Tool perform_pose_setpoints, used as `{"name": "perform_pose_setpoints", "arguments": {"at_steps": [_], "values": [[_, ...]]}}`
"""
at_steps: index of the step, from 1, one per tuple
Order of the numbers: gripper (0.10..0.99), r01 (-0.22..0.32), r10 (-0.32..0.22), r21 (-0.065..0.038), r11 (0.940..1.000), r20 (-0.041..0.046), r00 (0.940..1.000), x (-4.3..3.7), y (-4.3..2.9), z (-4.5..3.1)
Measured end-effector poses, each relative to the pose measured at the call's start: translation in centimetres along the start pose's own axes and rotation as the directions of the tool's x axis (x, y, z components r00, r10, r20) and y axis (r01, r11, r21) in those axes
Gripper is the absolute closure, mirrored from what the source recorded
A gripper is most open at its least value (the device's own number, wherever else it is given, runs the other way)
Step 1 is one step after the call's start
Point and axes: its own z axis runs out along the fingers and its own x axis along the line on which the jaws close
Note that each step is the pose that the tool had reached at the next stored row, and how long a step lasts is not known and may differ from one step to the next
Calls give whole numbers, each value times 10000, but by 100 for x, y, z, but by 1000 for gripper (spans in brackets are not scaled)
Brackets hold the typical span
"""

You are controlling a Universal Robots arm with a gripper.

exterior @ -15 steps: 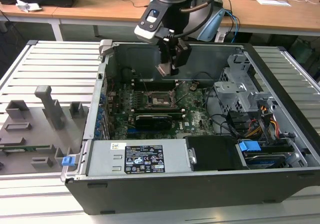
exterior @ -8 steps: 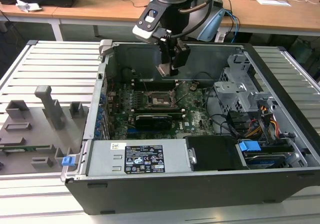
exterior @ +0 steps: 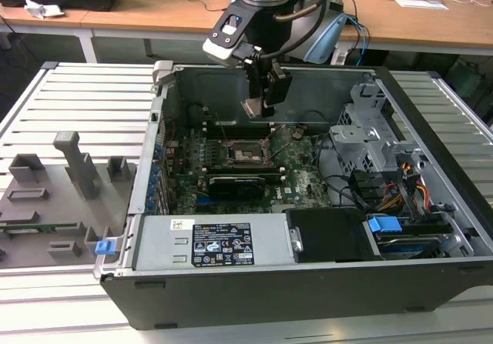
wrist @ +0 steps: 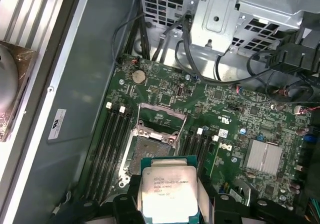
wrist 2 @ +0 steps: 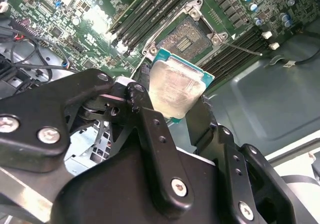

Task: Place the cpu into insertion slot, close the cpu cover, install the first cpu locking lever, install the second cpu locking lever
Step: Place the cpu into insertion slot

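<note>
I get bright, even room light from overhead in the exterior view. The pale grey slatted metal table (exterior: pixel 85 98) reads clean, while the inside of the open black computer case (exterior: pixel 308 290) falls into shade and the green motherboard (exterior: pixel 296 167) sits dim below its walls. In the second wrist view, glare washes the dull silver-grey top of the small square cpu (wrist 2: pixel 175 86) almost white, and another hot patch blooms on the board. The black metal gripper (wrist 2: pixel 171 102) clamped on the cpu sits close to the lens and looks soft, with a faint sheen on its screws. In the first wrist view the light is flatter. The cpu's metal lid and the case rim at the left shine brightest.
</note>
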Motion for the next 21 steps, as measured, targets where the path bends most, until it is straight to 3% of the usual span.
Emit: {"name": "perform_pose_setpoints", "arguments": {"at_steps": [2,4,6,8,21], "values": [[557,-98,98,-3,10000,7,10000,0,-1,10],[557,-380,380,-8,9993,35,9993,-1,-6,69],[557,-1151,1151,-27,9934,104,9933,-3,-12,135],[557,-1500,1500,-38,9887,133,9886,-3,-14,161],[557,-1802,1802,-48,9836,161,9835,0,-43,252]]}}
